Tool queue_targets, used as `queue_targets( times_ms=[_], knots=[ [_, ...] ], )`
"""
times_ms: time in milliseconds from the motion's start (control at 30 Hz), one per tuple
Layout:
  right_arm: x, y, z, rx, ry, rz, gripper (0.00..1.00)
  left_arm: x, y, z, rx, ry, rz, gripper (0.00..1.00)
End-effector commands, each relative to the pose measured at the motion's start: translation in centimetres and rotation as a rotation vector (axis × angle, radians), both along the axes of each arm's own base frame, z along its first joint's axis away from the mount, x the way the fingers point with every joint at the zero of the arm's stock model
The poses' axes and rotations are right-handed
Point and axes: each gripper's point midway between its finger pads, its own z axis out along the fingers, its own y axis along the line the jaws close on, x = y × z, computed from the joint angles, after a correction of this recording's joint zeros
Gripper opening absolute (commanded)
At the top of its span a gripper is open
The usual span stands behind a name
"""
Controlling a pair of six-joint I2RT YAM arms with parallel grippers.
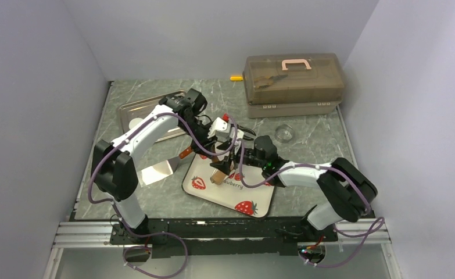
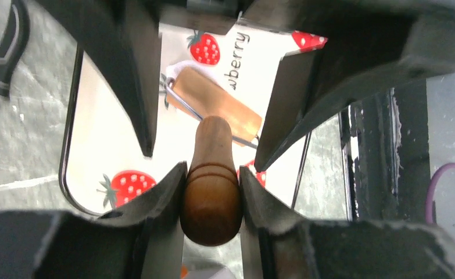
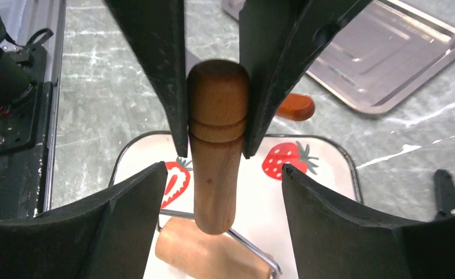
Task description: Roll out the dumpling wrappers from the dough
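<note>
A wooden roller with a brown handle (image 2: 212,192) and a pale cylinder (image 2: 216,104) rests on the strawberry plate (image 1: 254,192). My left gripper (image 2: 211,174) is shut on the rounded end of the handle. The right gripper (image 3: 224,174) stands open, its fingers (image 3: 126,226) wide apart on either side of the handle's lower part without touching it. From above, both grippers meet over the plate's far left part around the roller (image 1: 219,174). A pale patch (image 2: 177,65) at the cylinder's end may be the dough; most of it is hidden. One round white dumpling wrapper shows on the steel tray.
A metal scraper (image 1: 158,171) with an orange-brown handle lies left of the plate. A steel tray (image 1: 149,113) sits at the back left, a translucent toolbox (image 1: 293,81) at the back right, and a clear round ring (image 1: 283,133) in front of it. Walls enclose three sides.
</note>
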Motion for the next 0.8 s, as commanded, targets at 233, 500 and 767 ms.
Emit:
queue_targets(
  times_ms=[233,500,767],
  knots=[
    [-0.6,-3.5,8.9,0.054,0.034,0.011,0.77,-0.9,2.1,0.3,0.033,0.050,0.180,0.00],
    [11.0,-6.1,6.8,0.129,0.646,-0.375,0.87,-2.0,2.2,0.6,0.008,0.069,0.185,0.00],
    [14.6,0.9,0.3,0.017,0.986,-0.460,1.00,-2.4,2.9,0.5,0.016,0.039,0.194,0.00]
  ],
)
